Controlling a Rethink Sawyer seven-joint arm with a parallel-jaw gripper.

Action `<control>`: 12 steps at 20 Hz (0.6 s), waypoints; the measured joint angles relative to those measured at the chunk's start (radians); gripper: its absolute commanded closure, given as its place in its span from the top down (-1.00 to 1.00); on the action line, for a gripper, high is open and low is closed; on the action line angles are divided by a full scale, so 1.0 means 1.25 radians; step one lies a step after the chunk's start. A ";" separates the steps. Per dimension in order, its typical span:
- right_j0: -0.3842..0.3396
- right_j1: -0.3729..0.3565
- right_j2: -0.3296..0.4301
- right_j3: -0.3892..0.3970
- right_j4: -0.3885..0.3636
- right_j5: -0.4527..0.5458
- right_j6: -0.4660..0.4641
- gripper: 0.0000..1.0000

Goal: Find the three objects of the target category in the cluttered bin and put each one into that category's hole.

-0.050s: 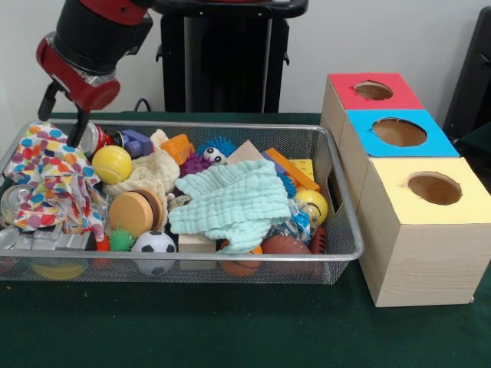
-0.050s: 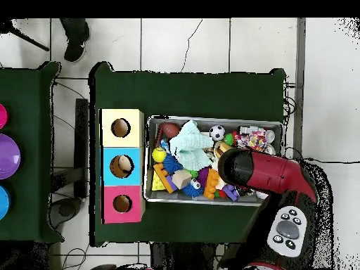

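The pincer [image 1: 77, 136] dips into the bin [image 1: 337, 253] by the spotted cloth [image 1: 50, 180], its fingers wide open; a good search lifts cloths before grabbing, with the three holed boxes [image 1: 399, 132] right beside the bin.

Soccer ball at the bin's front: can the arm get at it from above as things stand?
Probably yes. The soccer ball lies uncovered on top, with the mint cloth beside it, not over it. The arm is above the bin's other edge.
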 measured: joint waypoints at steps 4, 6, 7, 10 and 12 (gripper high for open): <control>0.000 0.011 -0.016 0.002 0.000 -0.015 0.000 1.00; 0.000 0.016 -0.020 0.004 0.000 -0.026 0.000 1.00; -0.001 0.018 -0.021 0.005 0.000 -0.031 0.000 1.00; -0.006 0.032 -0.023 0.012 0.000 -0.069 0.000 1.00; -0.013 0.036 -0.020 0.019 0.000 -0.095 0.000 1.00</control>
